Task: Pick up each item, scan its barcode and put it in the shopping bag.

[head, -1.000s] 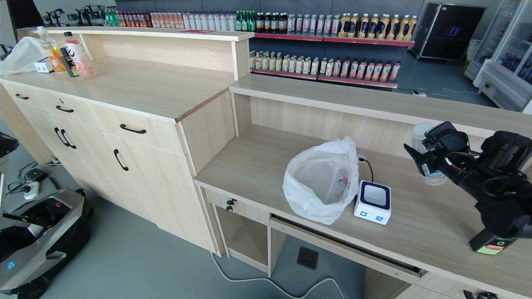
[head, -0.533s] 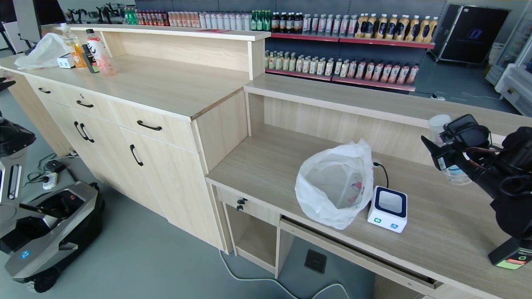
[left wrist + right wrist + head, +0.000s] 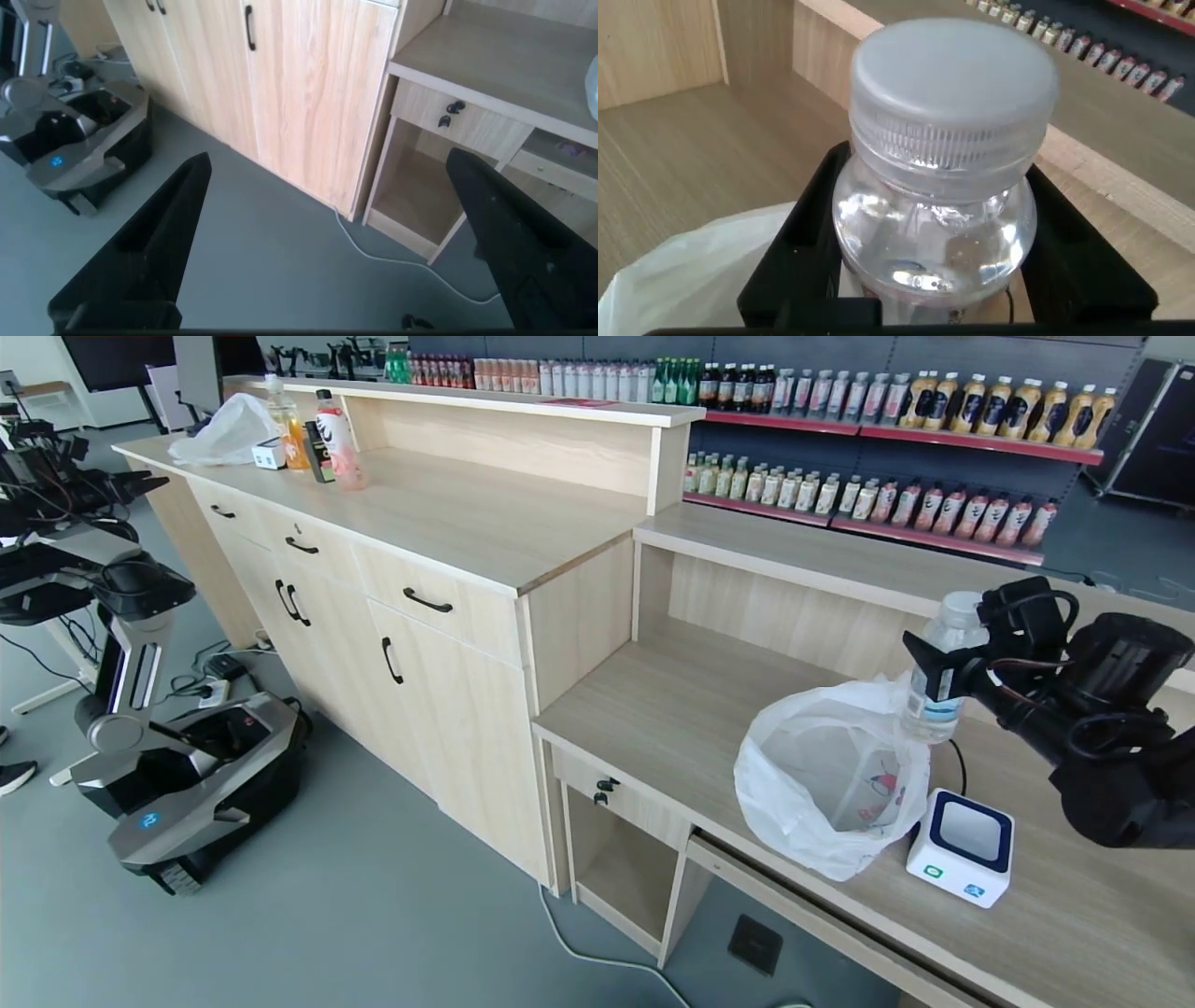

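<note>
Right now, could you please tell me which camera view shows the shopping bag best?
The head view: the shopping bag stands whole, mouth open, on the counter beside the scanner. The right wrist view catches a white part of it beneath the held bottle; the left wrist view has a pale sliver that may be it.

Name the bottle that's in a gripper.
The clear water bottle, clamped in the right gripper; the orange bottle and pink bottle stand on the far counter, the rest on shelves.
</note>
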Robot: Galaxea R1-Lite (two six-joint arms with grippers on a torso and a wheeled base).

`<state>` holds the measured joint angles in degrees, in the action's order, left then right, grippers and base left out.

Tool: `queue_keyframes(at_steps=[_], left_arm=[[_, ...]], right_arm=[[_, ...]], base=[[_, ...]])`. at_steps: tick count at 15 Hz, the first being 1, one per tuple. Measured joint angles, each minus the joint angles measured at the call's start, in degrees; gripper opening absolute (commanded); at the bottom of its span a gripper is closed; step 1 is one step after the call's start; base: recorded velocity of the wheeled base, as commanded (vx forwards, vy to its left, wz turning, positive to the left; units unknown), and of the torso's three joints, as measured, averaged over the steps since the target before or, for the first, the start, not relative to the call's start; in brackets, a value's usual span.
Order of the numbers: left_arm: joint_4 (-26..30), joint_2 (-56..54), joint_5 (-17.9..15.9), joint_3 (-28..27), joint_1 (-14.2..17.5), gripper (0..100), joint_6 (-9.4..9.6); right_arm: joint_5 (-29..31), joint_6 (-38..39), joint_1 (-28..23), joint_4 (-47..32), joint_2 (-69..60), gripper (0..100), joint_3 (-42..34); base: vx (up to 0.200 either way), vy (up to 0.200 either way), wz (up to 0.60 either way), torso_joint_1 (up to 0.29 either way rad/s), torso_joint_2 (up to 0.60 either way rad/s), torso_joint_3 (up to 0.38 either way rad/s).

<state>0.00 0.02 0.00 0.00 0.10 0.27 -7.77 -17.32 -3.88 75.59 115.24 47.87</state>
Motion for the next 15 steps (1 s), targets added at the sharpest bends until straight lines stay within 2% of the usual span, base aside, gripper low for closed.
queue_keyframes(at_steps=[4, 9, 15], left_arm=[[0.0, 0.0, 0.0, 0.0, -0.05, 100, 0.0], [0.0, 0.0, 0.0, 0.0, 0.0, 100, -0.02], [0.0, 0.0, 0.0, 0.0, -0.05, 100, 0.0]], right_arm=[[0.05, 8.55, 0.83, -4.95, 8.79, 0, 9.64], [-0.68, 11.58, 2.83, -7.8, 20.71, 0, 23.78], [-0.79, 12.51, 2.12, -10.64, 30.05, 0, 33.24]], base=[[0.0, 0.0, 0.0, 0.0, 0.0, 0.0], [0.0, 0.0, 0.0, 0.0, 0.0, 0.0], [0.0, 0.0, 0.0, 0.0, 0.0, 0.0]])
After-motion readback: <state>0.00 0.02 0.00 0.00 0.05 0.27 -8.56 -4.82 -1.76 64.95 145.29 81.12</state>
